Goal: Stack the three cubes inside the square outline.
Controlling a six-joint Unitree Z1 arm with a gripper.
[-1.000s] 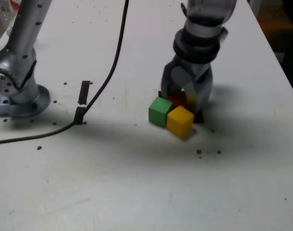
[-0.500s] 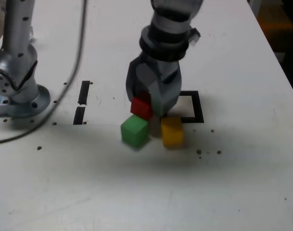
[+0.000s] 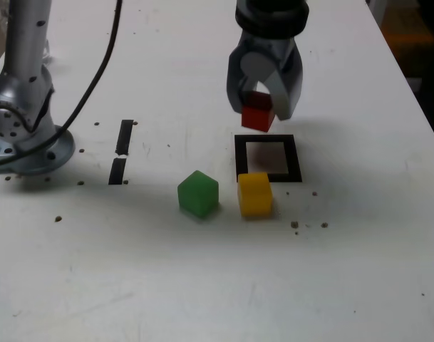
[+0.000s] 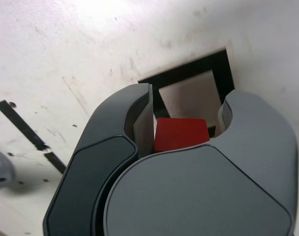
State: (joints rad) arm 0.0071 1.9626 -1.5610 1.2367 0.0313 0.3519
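I am holding the red cube (image 3: 259, 116) clamped in the end effector (image 3: 263, 114), hanging it just above the square outline (image 3: 267, 157) on the bench, and next I am needing to lower it squarely inside as cube 1 of 3.

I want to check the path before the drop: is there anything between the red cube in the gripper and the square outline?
Nothing visible. The gripper holds the red cube in the air above the square outline, whose white centre is bare. The yellow cube sits at the outline's near edge, and the green cube lies apart from it.
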